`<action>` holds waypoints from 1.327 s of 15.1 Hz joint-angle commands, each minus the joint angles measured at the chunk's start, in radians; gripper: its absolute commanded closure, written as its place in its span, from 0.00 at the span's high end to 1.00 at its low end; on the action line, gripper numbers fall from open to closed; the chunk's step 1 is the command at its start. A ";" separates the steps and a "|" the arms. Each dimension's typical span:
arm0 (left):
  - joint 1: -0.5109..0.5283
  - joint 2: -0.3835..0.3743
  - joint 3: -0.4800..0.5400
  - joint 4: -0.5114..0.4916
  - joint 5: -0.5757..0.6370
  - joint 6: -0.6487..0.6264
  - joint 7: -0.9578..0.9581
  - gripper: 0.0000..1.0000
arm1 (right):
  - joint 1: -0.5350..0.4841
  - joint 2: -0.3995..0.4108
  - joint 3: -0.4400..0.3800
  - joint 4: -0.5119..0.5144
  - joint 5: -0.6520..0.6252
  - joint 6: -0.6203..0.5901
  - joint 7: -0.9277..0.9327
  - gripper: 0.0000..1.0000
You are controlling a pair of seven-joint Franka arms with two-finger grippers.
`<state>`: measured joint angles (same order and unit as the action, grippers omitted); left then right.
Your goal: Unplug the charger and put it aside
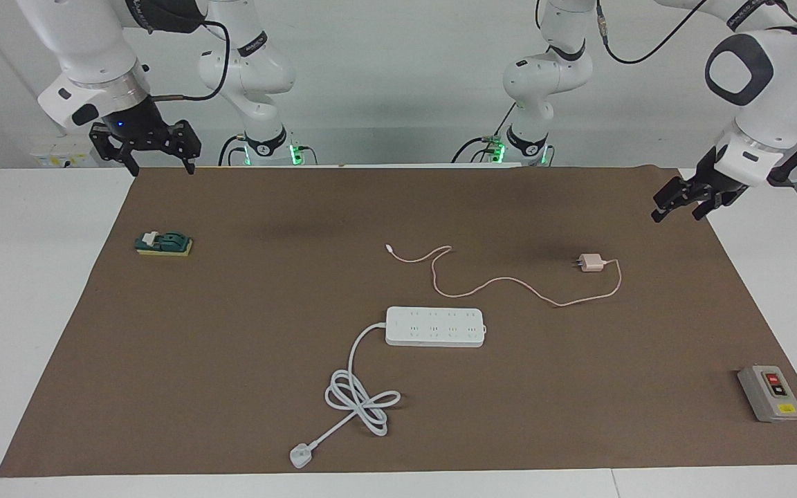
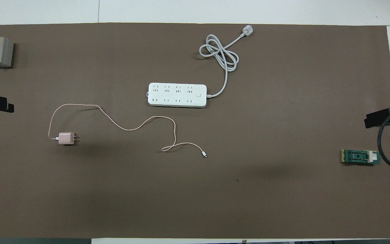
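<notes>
My table (image 1: 39, 277) carries a brown mat (image 1: 232, 346). On the mat, mid-frame, lies the white power strip (image 1: 435, 326); the pink charger (image 1: 591, 263) sits right of centre, a grey switch box (image 1: 770, 393) lower right, a green block (image 1: 164, 243) upper left.

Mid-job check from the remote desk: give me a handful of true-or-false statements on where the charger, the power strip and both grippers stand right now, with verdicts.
1. The charger is plugged into the power strip. False: it lies on the brown mat, apart from the strip, prongs bare.
2. The charger lies nearer to the robots than the power strip. True.
3. The left gripper holds the charger. False: it hangs empty over the mat's edge at the left arm's end.
4. The right gripper is open and empty. True.
5. The grey switch box sits on the power strip. False: it stands alone on the mat's corner.
</notes>
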<state>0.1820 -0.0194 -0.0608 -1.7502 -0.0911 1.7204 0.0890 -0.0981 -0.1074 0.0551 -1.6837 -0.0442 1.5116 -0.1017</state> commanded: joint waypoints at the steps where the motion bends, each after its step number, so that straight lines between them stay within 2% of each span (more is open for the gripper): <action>1: -0.079 0.006 0.006 0.070 0.065 -0.076 -0.096 1.00 | -0.043 0.006 0.041 0.013 0.030 0.001 -0.012 1.00; 3: -0.114 0.006 -0.002 0.074 0.082 -0.061 -0.100 1.00 | -0.058 0.012 0.048 0.030 0.072 -0.010 -0.003 1.00; 7: -0.139 0.015 -0.005 0.084 0.085 -0.044 -0.094 1.00 | -0.052 0.026 0.048 0.036 0.072 -0.013 0.023 1.00; 16: -0.237 0.016 -0.010 0.101 0.085 -0.090 -0.103 1.00 | -0.046 0.049 0.041 0.053 0.070 -0.016 0.023 1.00; 20: -0.288 0.009 -0.011 0.093 0.159 -0.110 -0.109 1.00 | -0.048 0.037 0.049 0.050 0.064 -0.018 0.025 1.00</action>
<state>-0.0784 -0.0166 -0.0804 -1.6797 0.0268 1.6466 -0.0036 -0.1267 -0.0682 0.0860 -1.6436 0.0134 1.5111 -0.0920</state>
